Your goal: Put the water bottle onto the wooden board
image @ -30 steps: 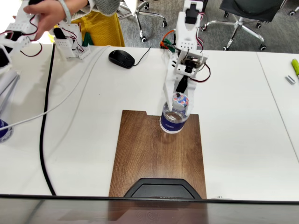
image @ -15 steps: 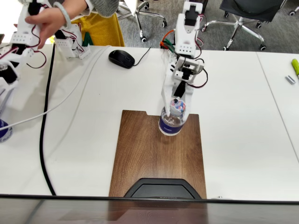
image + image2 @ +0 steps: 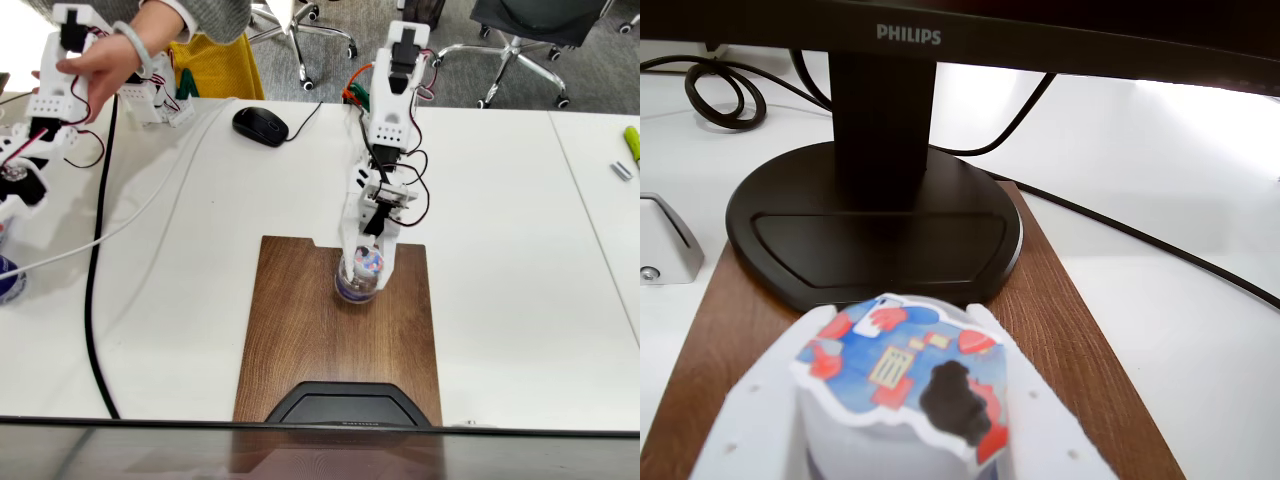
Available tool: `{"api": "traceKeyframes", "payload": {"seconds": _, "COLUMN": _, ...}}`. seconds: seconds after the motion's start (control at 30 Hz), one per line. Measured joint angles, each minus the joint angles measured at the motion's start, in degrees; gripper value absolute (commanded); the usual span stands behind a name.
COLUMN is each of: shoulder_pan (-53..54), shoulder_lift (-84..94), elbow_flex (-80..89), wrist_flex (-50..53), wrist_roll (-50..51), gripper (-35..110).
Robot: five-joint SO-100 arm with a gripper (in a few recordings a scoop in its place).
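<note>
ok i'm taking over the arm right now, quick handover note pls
Gripper: shut on the water bottle, fingers either side of its cap, seen close in the wrist view.
Bottle: upright over the wooden board, in its upper half, to the right of the board's middle in the fixed view. Whether its base touches the wood cannot be told.
Done: bottle brought over the board.
Left: set it down if it is not down, open the gripper, pull the arm clear without tipping it.

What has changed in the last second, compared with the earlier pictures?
The pincer, still shut on the water bottle, has carried it a little toward the near end and left of the wooden board in the fixed view, and the arm has stretched forward. The board, the mouse and the cables stayed put.
</note>
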Motion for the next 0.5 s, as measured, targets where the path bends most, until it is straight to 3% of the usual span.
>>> {"api": "traceKeyframes", "payload": {"seconds": 0.5, "shoulder_pan": 0.18, "shoulder_lift": -1.05, "elbow_flex": -0.35, "wrist_flex": 0.00, "wrist_roll": 0.00, "gripper": 0}}
